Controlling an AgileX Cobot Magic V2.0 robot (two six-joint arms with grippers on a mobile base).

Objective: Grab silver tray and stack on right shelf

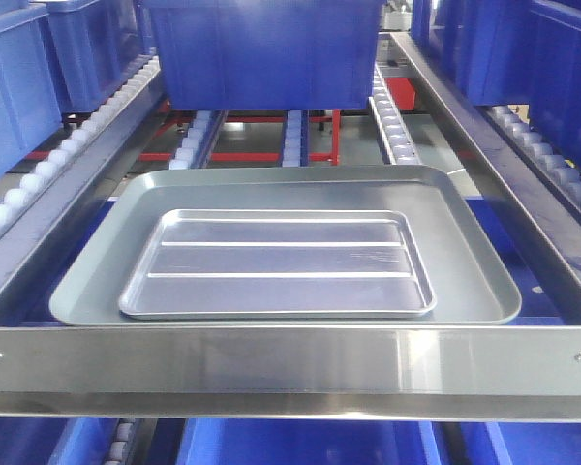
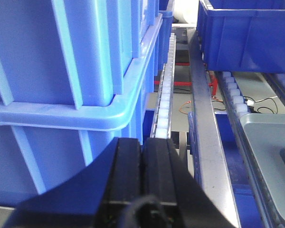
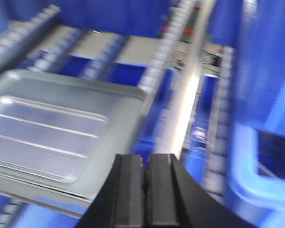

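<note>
all around me stand blue plastic bins (image 1: pixel 261 44), one straight ahead on the rack and taller ones stacked to my left (image 2: pixel 61 71) and right (image 1: pixel 562 68). white roller rails (image 1: pixel 392 121) run away from me between steel side beams (image 1: pixel 484 145). behind the rails i see a red frame (image 1: pixel 261 155) and a grey floor. more blue bins (image 1: pixel 300 444) sit on the level below. the light is bright and even.

We are seeing the middle shelf (image 1: pixel 290 363) carrying a large grey tray (image 1: pixel 97 281) lying on its white rollers (image 1: pixel 392 121), with a blue bin (image 1: pixel 261 48) sitting farther back.
</note>
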